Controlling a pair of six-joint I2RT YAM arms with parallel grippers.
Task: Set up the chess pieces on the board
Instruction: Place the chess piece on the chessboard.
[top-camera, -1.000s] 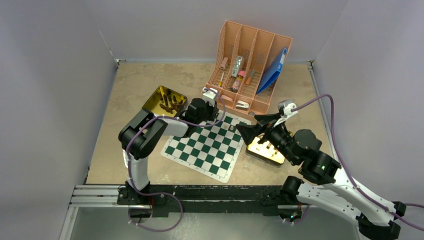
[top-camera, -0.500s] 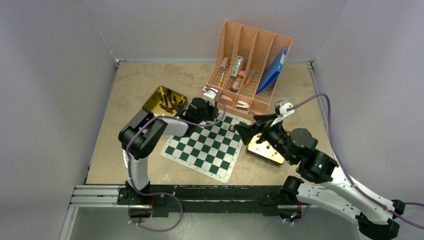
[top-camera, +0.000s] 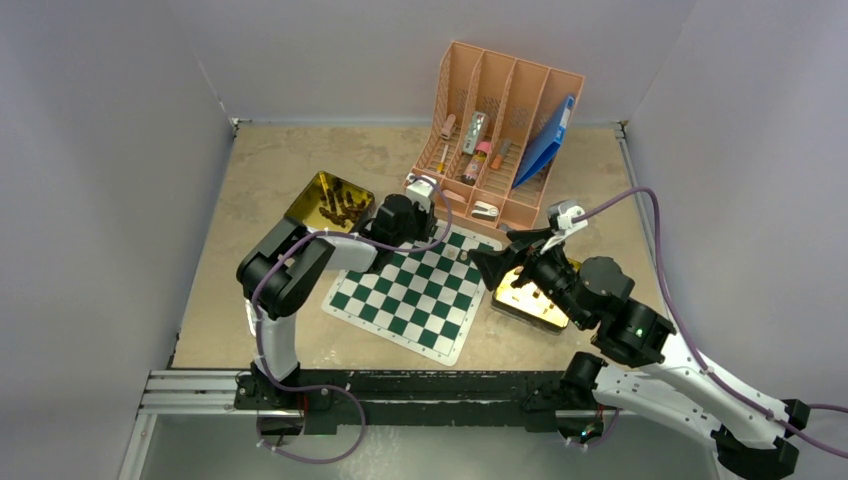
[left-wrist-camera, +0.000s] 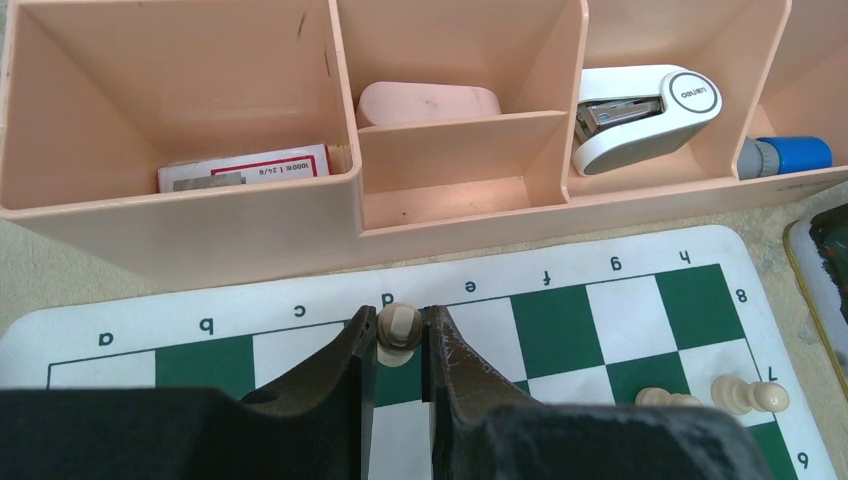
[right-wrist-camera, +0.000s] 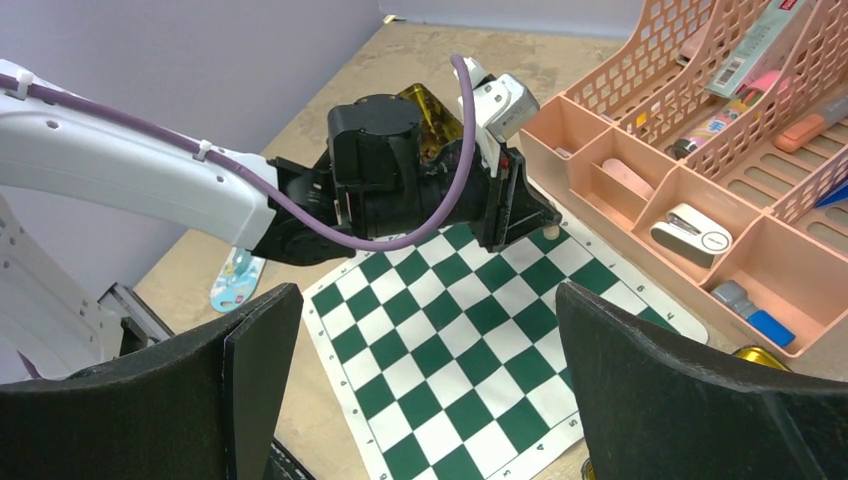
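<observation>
The board (top-camera: 410, 295) of green and white checks lies mid-table. My left gripper (left-wrist-camera: 398, 332) is shut on a pale tan chess piece (left-wrist-camera: 400, 333), held upright over the far-edge square under the letter d. In the right wrist view that piece (right-wrist-camera: 548, 236) shows at the left gripper's tip. Two more pale pieces (left-wrist-camera: 745, 396) stand near the board's h edge. My right gripper (top-camera: 505, 250) hangs open over the board's right side, its fingers (right-wrist-camera: 265, 330) spread wide with nothing between them.
A pink desk organizer (top-camera: 500, 140) with a stapler (left-wrist-camera: 640, 110) stands just beyond the board's far edge. A gold tin (top-camera: 330, 200) holding dark pieces sits at the board's left; another gold tin (top-camera: 530, 300) lies under the right arm.
The right arm has shifted slightly left toward the board. The left gripper keeps its grip on the pale piece in the same place.
</observation>
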